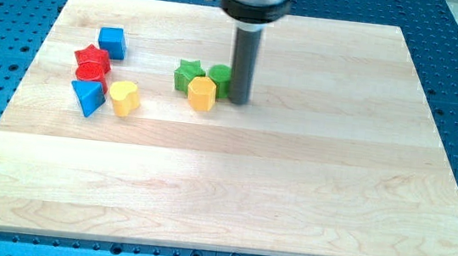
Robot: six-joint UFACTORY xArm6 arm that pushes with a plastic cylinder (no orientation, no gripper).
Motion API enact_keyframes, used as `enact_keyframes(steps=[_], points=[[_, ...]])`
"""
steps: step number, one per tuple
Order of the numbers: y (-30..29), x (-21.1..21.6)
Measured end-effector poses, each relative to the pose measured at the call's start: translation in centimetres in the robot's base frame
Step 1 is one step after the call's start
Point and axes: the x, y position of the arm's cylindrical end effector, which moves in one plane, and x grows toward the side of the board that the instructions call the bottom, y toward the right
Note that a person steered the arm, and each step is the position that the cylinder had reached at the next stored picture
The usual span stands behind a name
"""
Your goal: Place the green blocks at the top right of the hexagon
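Note:
A yellow hexagon (202, 93) sits left of the board's centre. A green star (188, 74) touches its upper left side. A green round block (219, 77) sits at the hexagon's upper right, touching it. My tip (238, 102) rests on the board just right of the green round block and right of the hexagon, close against the round block.
At the view's left lie a blue cube (112, 42), a red star (92, 55) above a red round block (92, 72), a blue triangle (87, 96) and a yellow heart (124, 97). The wooden board (290, 194) sits on a blue perforated table.

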Motion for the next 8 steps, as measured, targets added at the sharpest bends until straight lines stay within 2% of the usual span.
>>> enact_keyframes(steps=[1, 3, 4, 5, 6, 7, 8], points=[[-2.6, 2.6], [-3.4, 2.8], [1.9, 1.8], [4.3, -1.5], [1.7, -1.9], [1.4, 1.9], [-0.7, -0.4]])
